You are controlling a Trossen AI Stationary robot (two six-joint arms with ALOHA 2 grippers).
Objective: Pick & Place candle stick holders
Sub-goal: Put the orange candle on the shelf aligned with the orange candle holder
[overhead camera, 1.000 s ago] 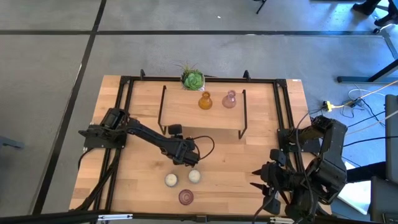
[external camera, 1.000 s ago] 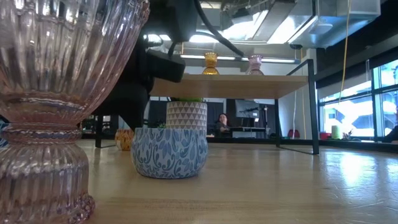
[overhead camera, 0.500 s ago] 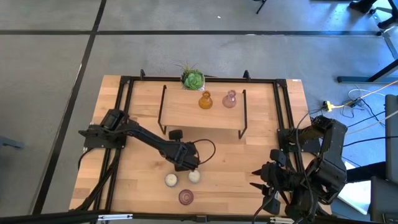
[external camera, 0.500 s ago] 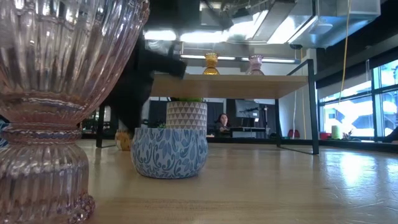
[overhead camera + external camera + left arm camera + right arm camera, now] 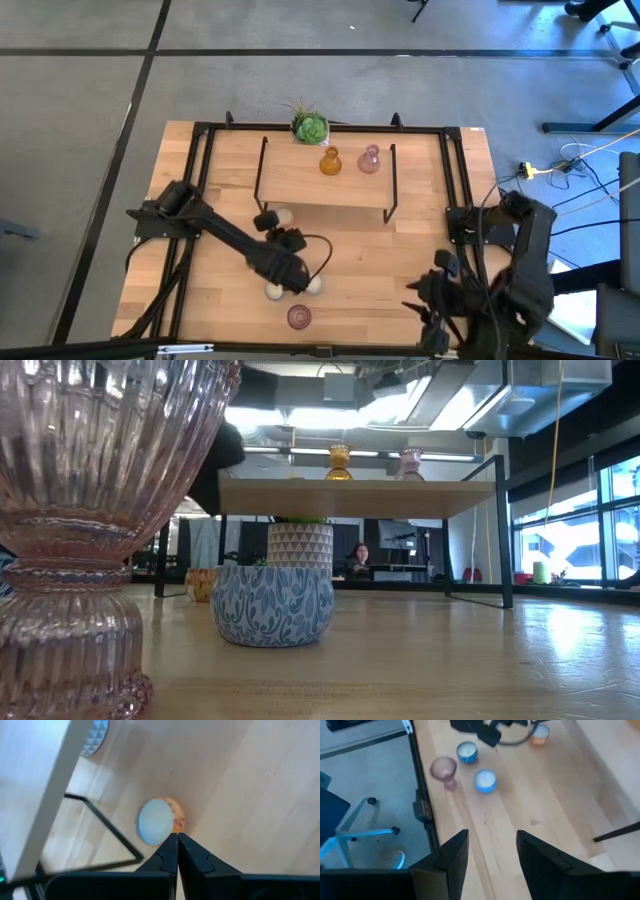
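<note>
The wooden bench (image 5: 360, 255) spreads under me, framed by black rails, and a raised wooden shelf (image 5: 325, 183) on thin black legs stands across its far half. On that shelf, an amber glass holder (image 5: 330, 161) and a pinkish glass holder (image 5: 369, 159) stand side by side, and the green spiky plant (image 5: 310, 127) sits just behind them at the far edge.

My left arm reaches diagonally across the bench toward the near middle. My left end effector (image 5: 177, 838) has its fingers pressed together with nothing between them, and it hangs over the bench pointing down at a low round holder with an orange side (image 5: 160, 820), which lies just beyond the fingertips near one shelf leg. From above, that same piece shows as a pale disc at the shelf's near left corner.

My right arm is moving, folded, at the bench's right near corner. My right end effector (image 5: 490, 851) has its fingers spread apart and empty, looking along the bench.

Near the front edge, a second pinkish glass holder (image 5: 299, 317) stands alone. Just beyond it are two low cream-topped holders: both partly under my left wrist. In the level view, one of them shows a blue-patterned side.
</note>
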